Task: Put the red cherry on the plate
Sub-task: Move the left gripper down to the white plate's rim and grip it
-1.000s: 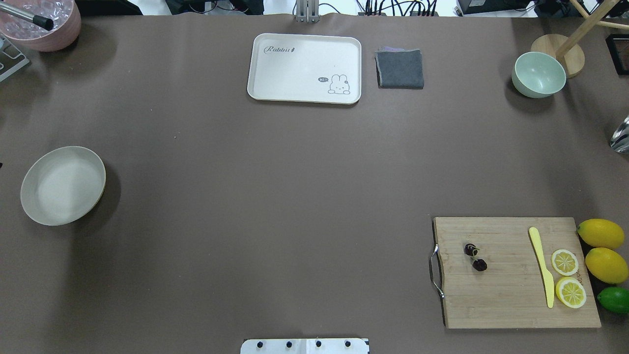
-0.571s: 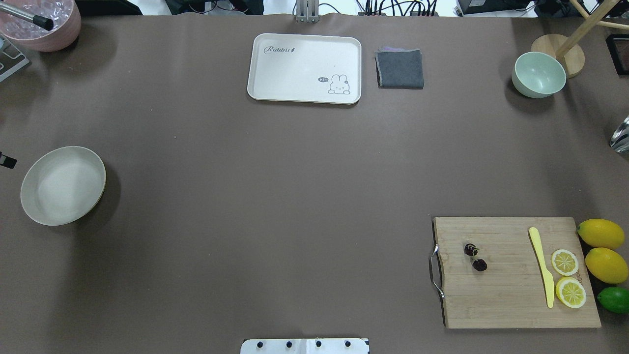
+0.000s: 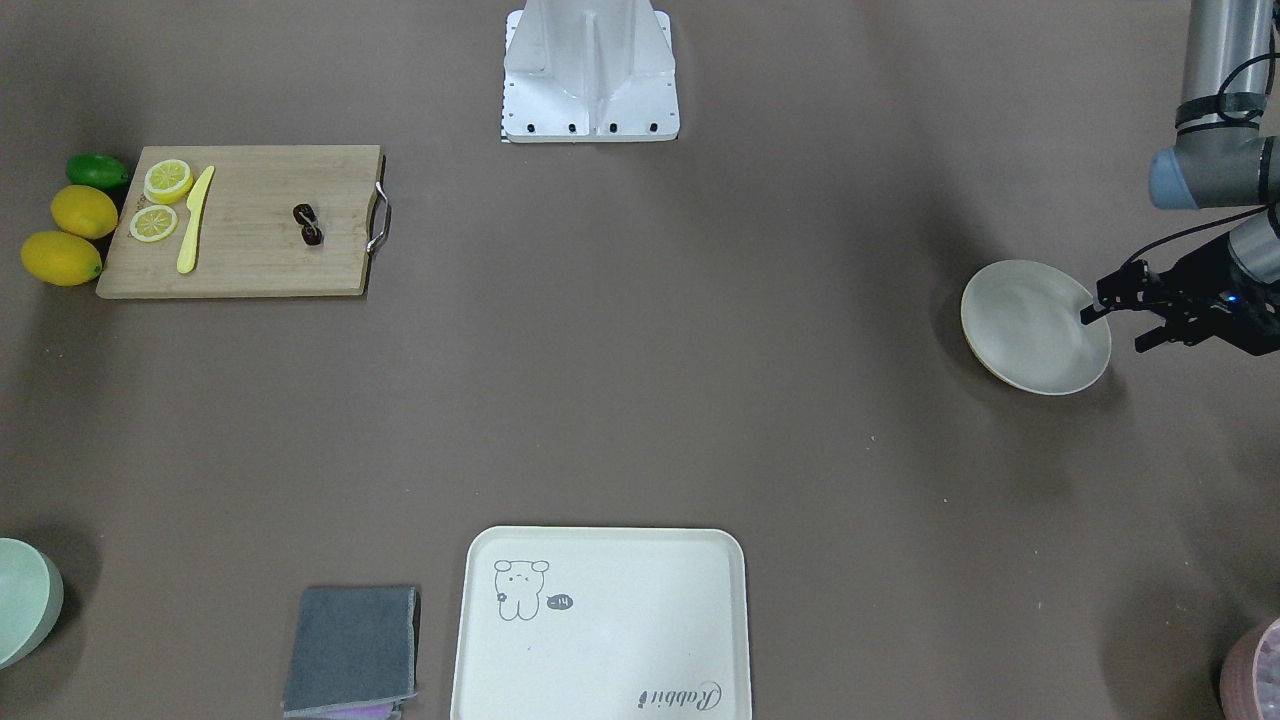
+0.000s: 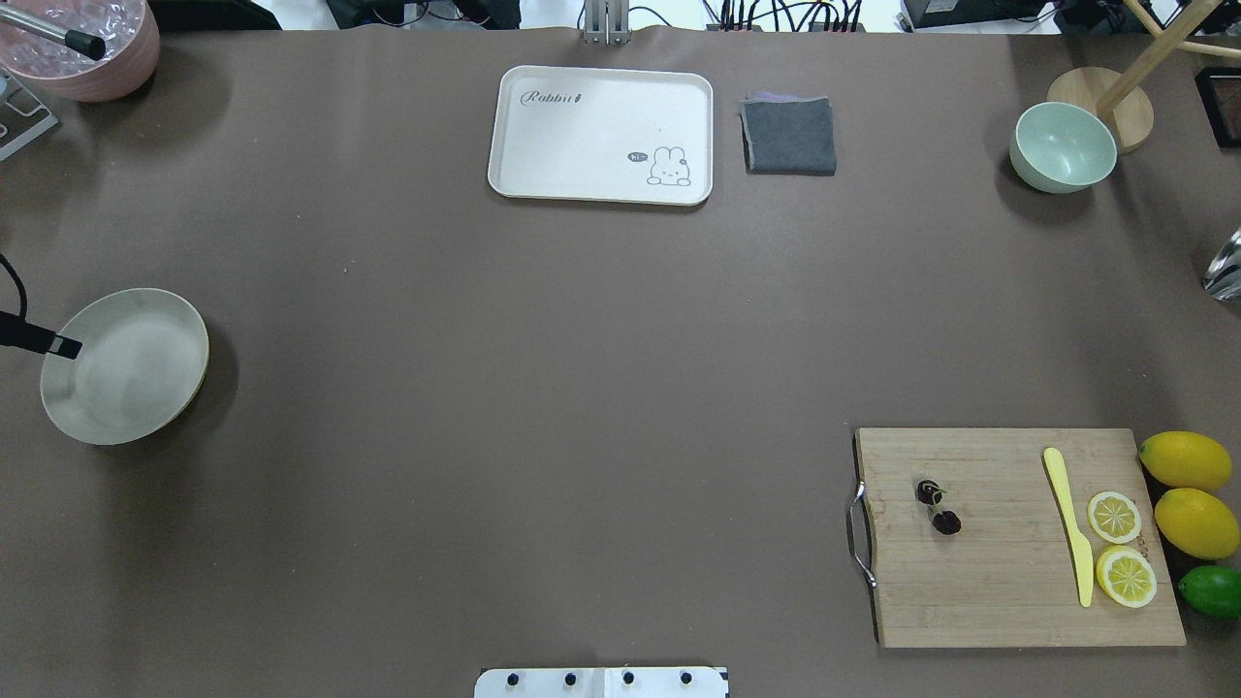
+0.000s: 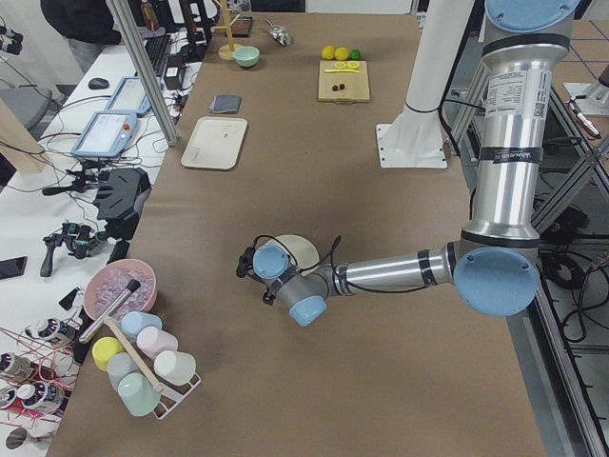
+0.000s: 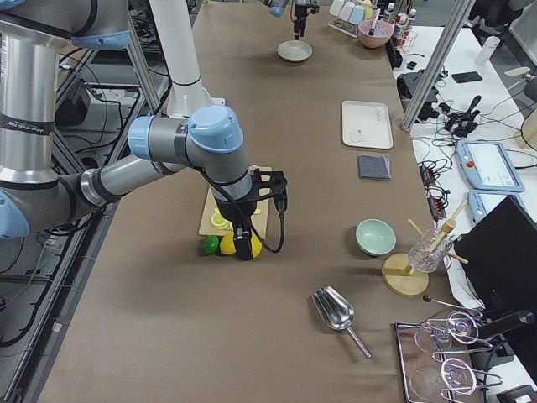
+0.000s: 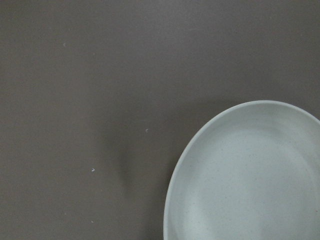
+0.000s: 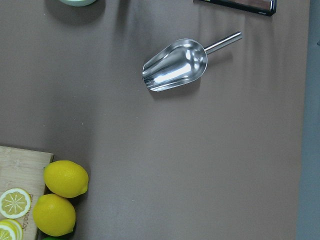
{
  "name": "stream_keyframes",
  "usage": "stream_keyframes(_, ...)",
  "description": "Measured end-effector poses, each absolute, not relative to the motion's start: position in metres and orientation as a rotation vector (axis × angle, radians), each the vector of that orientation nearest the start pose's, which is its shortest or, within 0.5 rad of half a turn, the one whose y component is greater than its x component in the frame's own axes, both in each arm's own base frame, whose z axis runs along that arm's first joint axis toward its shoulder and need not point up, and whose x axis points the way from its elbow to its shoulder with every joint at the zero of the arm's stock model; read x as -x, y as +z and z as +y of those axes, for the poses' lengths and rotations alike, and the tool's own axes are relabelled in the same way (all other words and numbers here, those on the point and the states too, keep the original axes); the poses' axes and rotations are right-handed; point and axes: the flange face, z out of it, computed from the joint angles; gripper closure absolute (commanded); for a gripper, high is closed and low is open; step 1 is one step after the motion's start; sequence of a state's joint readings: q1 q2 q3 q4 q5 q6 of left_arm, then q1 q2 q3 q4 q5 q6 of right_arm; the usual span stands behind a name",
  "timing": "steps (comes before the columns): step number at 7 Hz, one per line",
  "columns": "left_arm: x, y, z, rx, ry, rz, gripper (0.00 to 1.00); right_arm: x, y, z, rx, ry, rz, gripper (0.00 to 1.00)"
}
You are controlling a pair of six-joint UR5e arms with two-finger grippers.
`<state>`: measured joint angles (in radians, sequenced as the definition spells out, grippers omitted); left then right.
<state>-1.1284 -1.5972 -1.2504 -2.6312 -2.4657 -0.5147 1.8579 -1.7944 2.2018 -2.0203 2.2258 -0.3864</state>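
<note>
The red cherry [image 4: 938, 507] [image 3: 308, 224], a dark joined pair, lies on the wooden cutting board [image 4: 1008, 582] at the near right of the table. The cream plate [image 4: 126, 366] [image 3: 1035, 326] [image 7: 250, 175] sits empty at the far left. My left gripper [image 3: 1118, 328] hovers at the plate's outer rim, open, with nothing between its fingers; one fingertip [image 4: 64, 345] reaches over the rim. My right gripper [image 6: 245, 250] hangs above the lemons beside the board; I cannot tell whether it is open or shut.
On the board lie two lemon slices [image 4: 1115, 517] and a yellow knife [image 4: 1070, 528]; two lemons [image 4: 1185, 461] and a lime [image 4: 1212, 590] sit beside it. A rabbit tray [image 4: 601, 134], grey cloth [image 4: 789, 135], green bowl [image 4: 1063, 147] and metal scoop [image 8: 175, 64] stand farther off.
My left gripper has come in from the table's left edge to the plate's rim. The cherry and the plate have not moved.
</note>
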Motion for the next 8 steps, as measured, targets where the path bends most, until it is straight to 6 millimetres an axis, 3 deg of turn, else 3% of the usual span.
stream_keyframes(2, -0.1754, 0.6752, -0.4709, -0.246, 0.265, 1.088, 0.18, -0.1725, 0.5048, -0.3264, -0.178, -0.081, -0.632, 0.0)
stream_keyframes(3, -0.1763, 0.6746, -0.47, -0.251, 0.266, 1.09, 0.31, -0.1727, 0.5049, -0.3263, -0.178, -0.081, -0.632, 0.0)
stream_keyframes(6, -0.1758, 0.6733, -0.4673, -0.281, 0.287, 1.098, 0.44, -0.1733, 0.5052, -0.3274, -0.18, -0.083, -0.631, 0.0)
stream_keyframes(8, -0.1737, 0.6768, -0.4632, -0.305, 0.321, 1.096, 0.79, -0.1734, 0.5051, -0.329, -0.18, -0.085, -0.631, 0.0)
